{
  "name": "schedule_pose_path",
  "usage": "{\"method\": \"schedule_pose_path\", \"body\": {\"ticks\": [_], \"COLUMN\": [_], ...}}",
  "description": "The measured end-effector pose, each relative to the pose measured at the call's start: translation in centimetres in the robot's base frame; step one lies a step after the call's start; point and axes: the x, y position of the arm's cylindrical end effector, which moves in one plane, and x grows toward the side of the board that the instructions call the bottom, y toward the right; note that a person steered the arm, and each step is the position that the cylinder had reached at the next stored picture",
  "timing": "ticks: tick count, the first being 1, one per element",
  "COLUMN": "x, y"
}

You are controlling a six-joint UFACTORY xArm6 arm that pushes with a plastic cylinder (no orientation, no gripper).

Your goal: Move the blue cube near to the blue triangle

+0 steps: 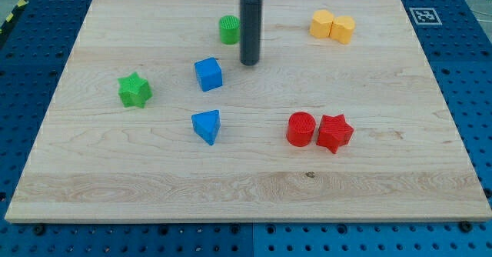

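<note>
The blue cube sits on the wooden board left of centre. The blue triangle lies below it in the view, with a small gap between them. My tip is at the end of the dark rod, just to the right of and slightly above the blue cube, not touching it. It stands right beside the green cylinder.
A green star lies at the view's left. A red cylinder and a red star touch at the right of centre. Two yellow blocks sit together at the top right. The board's edge runs along the bottom.
</note>
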Motion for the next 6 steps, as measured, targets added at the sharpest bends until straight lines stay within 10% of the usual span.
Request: {"method": "schedule_pose_path", "body": {"ticks": [6], "x": [5.4], "y": [-4.2]}}
